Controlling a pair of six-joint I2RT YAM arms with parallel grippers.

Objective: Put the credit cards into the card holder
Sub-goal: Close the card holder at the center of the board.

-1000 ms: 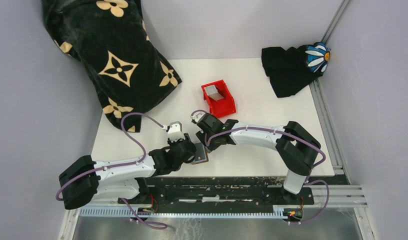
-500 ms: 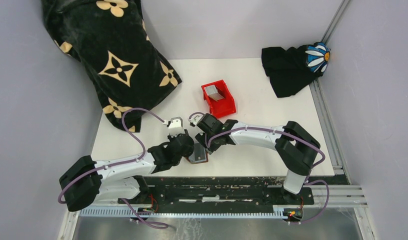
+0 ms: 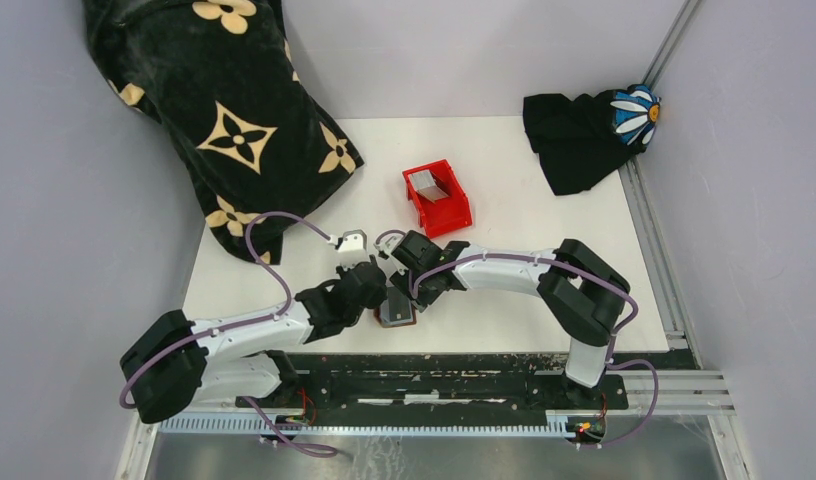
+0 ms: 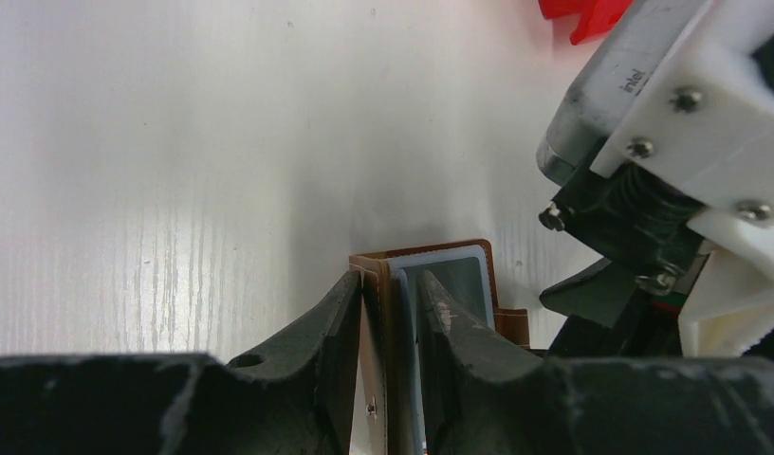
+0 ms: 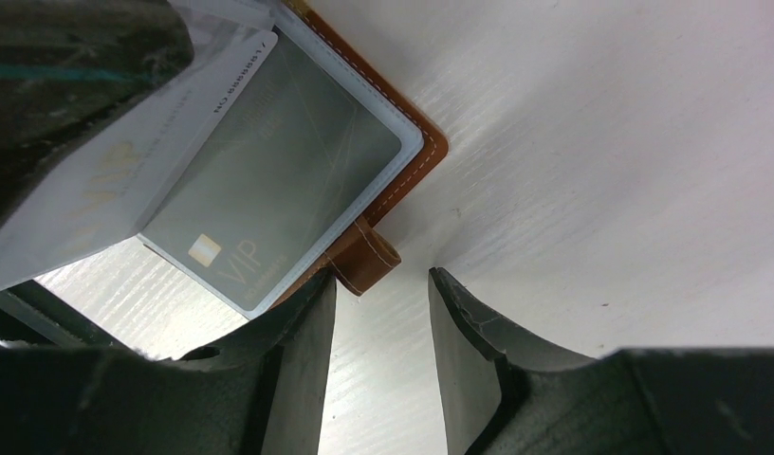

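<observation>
Brown leather card holder (image 3: pixel 395 316) open at the bench's near edge, centre. Left gripper (image 4: pixel 388 284) clamped on one flap. Right gripper (image 5: pixel 381 284) parted, empty, by the snap tab (image 5: pixel 369 261). Grey card (image 5: pixel 269 180) in the holder's sleeve. More cards (image 3: pixel 427 184) in red bin (image 3: pixel 454 215), mid-bench.

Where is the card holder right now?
In the top view the card holder sits near the front edge of the table, pinched by the left gripper, with the right gripper beside it.
</observation>
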